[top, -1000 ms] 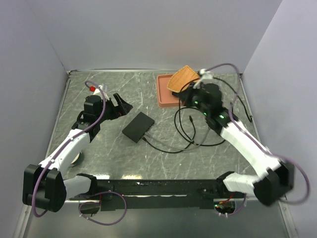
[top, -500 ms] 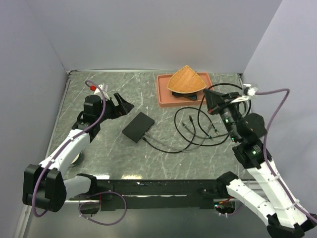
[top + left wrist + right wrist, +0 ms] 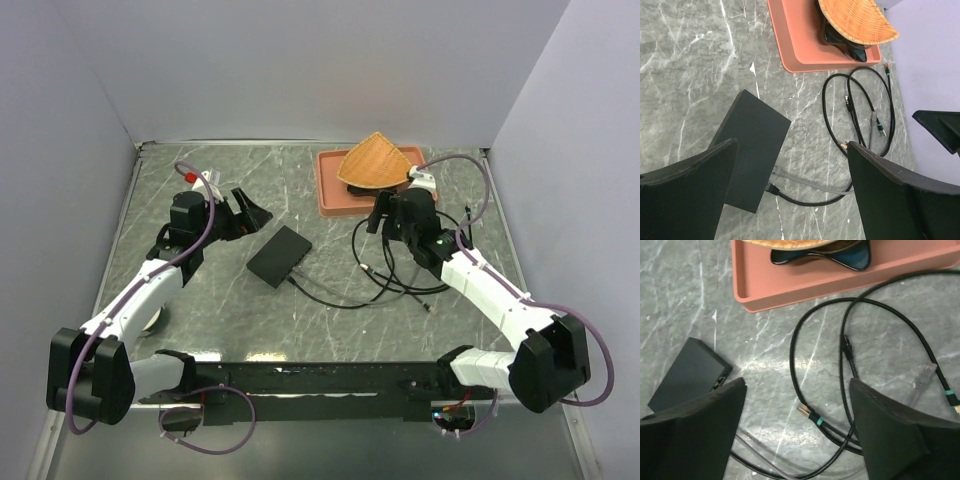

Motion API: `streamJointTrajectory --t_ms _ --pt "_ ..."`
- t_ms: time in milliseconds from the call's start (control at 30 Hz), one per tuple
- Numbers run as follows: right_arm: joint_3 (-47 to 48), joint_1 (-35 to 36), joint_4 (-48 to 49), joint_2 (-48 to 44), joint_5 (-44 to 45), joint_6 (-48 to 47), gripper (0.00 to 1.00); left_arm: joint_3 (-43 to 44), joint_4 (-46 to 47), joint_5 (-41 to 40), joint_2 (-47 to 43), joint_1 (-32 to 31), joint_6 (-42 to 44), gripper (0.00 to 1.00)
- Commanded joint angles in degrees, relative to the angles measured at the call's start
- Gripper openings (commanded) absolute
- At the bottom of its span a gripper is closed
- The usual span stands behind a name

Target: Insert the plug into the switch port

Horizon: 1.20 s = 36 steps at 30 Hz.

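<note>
Showing switch port point(image 3: 718, 382), right wrist, indistinct overhead

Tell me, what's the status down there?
Left gripper open near black box. Right gripper open above cable coil. Plug loose on table, ungrasped. Two cables already in box edge.

A terracotta tray point(image 3: 330, 196) sat toward the far right of the grey marbled table point(image 3: 330, 335). In it lay a glossy dark curved object point(image 3: 842, 258) — largely covered by a fan-shaped woven wicker piece point(image 3: 375, 160) resting on top.
</note>
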Motion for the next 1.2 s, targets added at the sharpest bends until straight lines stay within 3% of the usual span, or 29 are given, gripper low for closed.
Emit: streamJointTrajectory --t_ms 0,67,267,467,633,967,1100,1167 --pt "-0.3 -0.51 2.3 -1.66 0.16 -2.02 0.97 0.18 1.8 0.83 -0.05 -0.04 0.08 0.96" --pt "-0.48 -0.51 2.22 -1.75 0.15 -2.29 0.98 0.27 1.37 0.74 0.65 0.05 0.08 0.96" --pt "-1.27 -0.33 4.52 2.63 -12.49 -11.86 0.92 0.0 2.94 1.8 1.62 0.05 -0.1 0.96" --pt "3.29 -0.42 -0.06 16.94 -19.26 -14.86 0.89 -0.08 3.65 3.03 2.41 0.05 -0.19 0.96" --pt "4.27 -0.42 -2.7 22.24 -17.78 -13.54 0.74 0.18 2.42 2.59 2.41 0.05 0.25 0.96" --pt "0.58 -0.51 -4.9 21.81 -19.01 -12.22 0.66 0.18 2.24 2.41 2.59 -0.04 0.25 0.96" --pt "0.4 -0.77 -6.74 23.03 -17.35 -11.78 0.57 0.44 1.8 2.42 2.68 0.05 0.43 0.96" --pt "1.27 -0.95 -8.14 24.25 -17.25 -11.87 0.47 0.27 2.33 2.59 2.5 0.05 0.17 0.96"
